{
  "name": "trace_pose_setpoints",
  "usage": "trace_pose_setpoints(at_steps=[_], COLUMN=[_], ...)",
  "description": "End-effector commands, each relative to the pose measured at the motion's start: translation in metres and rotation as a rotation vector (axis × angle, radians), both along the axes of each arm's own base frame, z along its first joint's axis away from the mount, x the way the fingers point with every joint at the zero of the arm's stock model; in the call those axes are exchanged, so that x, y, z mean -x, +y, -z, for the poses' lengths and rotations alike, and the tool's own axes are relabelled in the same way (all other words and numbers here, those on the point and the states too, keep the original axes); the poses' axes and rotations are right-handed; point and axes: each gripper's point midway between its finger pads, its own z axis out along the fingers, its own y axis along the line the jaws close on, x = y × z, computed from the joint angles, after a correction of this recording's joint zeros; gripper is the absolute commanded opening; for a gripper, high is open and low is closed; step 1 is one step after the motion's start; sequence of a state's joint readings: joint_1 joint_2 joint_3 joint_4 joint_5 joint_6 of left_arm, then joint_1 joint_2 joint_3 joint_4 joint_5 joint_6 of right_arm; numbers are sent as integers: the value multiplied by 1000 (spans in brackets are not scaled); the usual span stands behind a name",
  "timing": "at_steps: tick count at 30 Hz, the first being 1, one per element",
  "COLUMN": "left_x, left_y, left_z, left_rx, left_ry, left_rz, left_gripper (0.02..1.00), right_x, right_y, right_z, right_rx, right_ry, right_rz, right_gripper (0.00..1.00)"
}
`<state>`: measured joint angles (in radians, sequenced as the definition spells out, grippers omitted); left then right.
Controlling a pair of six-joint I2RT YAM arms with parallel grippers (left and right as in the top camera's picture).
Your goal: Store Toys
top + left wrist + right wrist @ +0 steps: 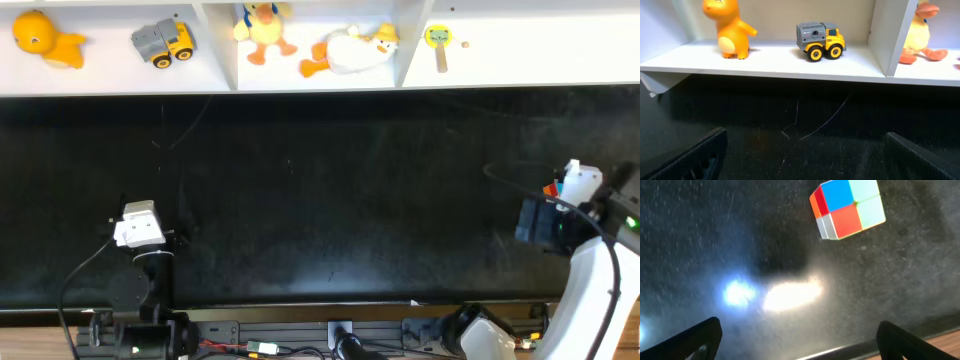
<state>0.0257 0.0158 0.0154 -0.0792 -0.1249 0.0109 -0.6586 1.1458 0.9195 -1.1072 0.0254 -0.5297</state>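
**Q:** How far along is the storing?
**A:** The truck (163, 42) and four more sit on the shelf (300, 88). The cube (849, 209) lies on the counter (300, 200), not yet stored.

**Q:** And the claws?
**A:** The right claw (797, 330) hangs near the cube, wide open and empty. The left claw (805, 136) is the same, facing the shelf.
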Motion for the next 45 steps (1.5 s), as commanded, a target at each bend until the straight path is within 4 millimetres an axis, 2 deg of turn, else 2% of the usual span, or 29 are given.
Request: trace_pose_setpoints(at_steps=[1, 8, 20, 24, 28, 32, 38, 45], left_x=[0, 0, 0, 0, 0, 0, 0, 0], left_y=[0, 0, 0, 0, 0, 0, 0, 0], left_z=[-1, -1, -1, -1, -1, -1, -1, -1], left_rx=[-20, -20, -20, -20, -20, -20, -20, -20], left_ry=[-8, -8, -8, -8, -8, -8, -8, -8], left_rz=[-1, -1, -1, -1, -1, -1, -1, -1], left_gripper=[998, 998, 998, 998, 998, 998, 998, 998], right_x=[8, 19, 49, 48, 45, 40, 29, 18], right_y=[-3, -22, -54, -60, -61, -69, -84, -91], right_z=[-2, -4, -7, -7, 1, 7, 2, -3], right_rx=[22, 33, 82, 75, 36, 9, 10, 35], right_ry=[0, -27, -29, -75, -71, -63, -80, -73], right_rz=[-114, -106, -121, -123, -140, -141, -154, -237], right_gripper=[996, 991, 998, 1000, 1000, 1000, 1000, 998])
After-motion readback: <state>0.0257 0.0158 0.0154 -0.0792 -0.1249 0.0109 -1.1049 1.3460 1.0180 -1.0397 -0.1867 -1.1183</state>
